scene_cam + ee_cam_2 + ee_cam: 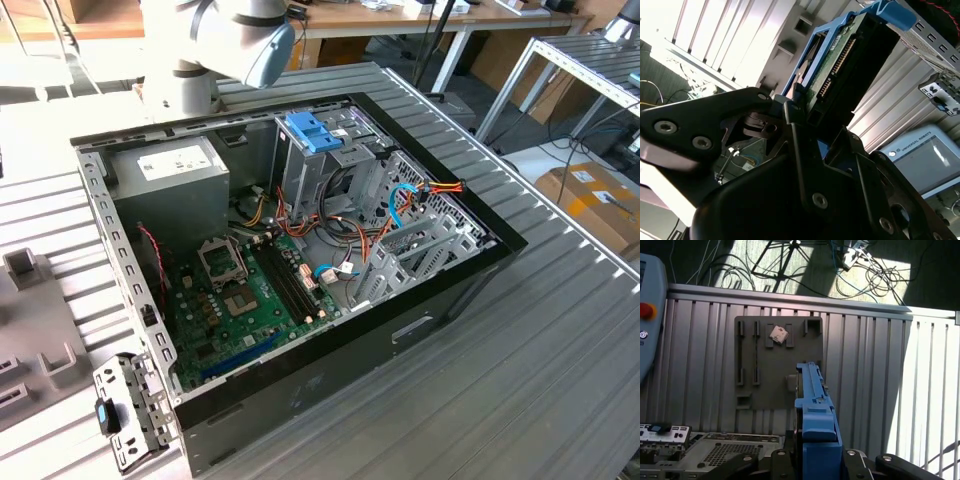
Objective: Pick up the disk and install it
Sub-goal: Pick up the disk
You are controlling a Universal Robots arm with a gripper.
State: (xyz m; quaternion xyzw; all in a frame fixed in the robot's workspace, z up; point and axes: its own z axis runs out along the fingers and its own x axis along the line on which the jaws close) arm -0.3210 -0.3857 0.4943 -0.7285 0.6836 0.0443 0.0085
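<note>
My gripper (pixel 812 125) is shut on the disk (pixel 850 60), a dark hard drive framed by bright blue plastic rails, with its circuit board and connector row facing the second wrist view. In the first wrist view the disk (pixel 812 405) stands edge-on between the black fingers (pixel 860 460) of the gripper (pixel 815 462), held in the air above the slatted aluminium table (pixel 865 390). In the exterior view the arm's pale blue joint (pixel 255 35) hangs behind the open computer case (pixel 300 385).
Inside the case sit a grey power-supply box (pixel 175 175), a green motherboard (pixel 240 300) and a metal drive cage topped by a bare blue bracket (pixel 315 130). A grey fixture plate (pixel 777 362) lies on the table. A teach pendant (pixel 650 315) rests beside it.
</note>
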